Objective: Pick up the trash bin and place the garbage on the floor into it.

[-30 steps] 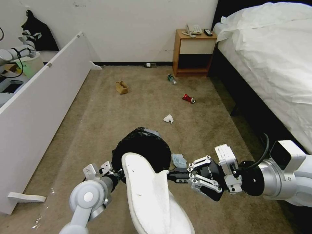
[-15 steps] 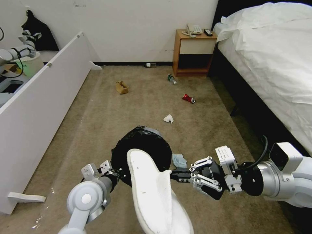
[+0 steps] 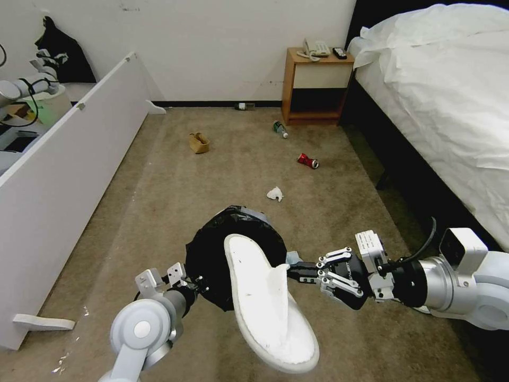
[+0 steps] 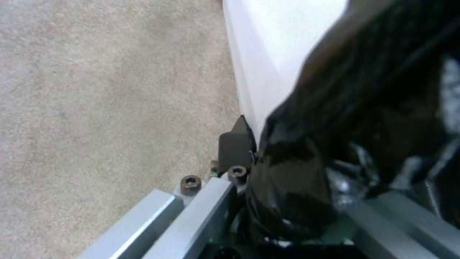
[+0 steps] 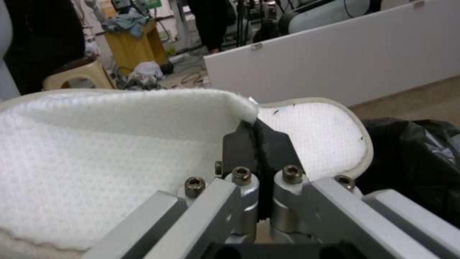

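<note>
The trash bin [image 3: 233,241], white with a black bag over its rim, hangs just above the carpet floor [image 3: 175,196]. My left gripper [image 3: 198,280] is shut on its near rim; in the left wrist view the gripper [image 4: 256,153] pinches the bag [image 4: 364,118] against the white wall [image 4: 273,54]. My right gripper [image 3: 292,271] is shut on the upper edge of a white slipper [image 3: 265,302], whose far end lies over the bin's mouth. The right wrist view has the slipper [image 5: 96,162] clamped between the fingers [image 5: 244,144]. Farther off lie a tissue [image 3: 274,194], red can [image 3: 307,160], bottle [image 3: 280,129] and brown paper bag [image 3: 199,142].
A white board [image 3: 69,159] leans along the left. A bed [image 3: 440,106] runs down the right, with a wooden nightstand [image 3: 315,87] at the back wall. Another small bottle [image 3: 244,106] lies at the baseboard. Open carpet stretches between bin and wall.
My right gripper carried the slipper down and forward, so its far end is now over the bin's mouth. The bin shifted slightly right with my left gripper.
</note>
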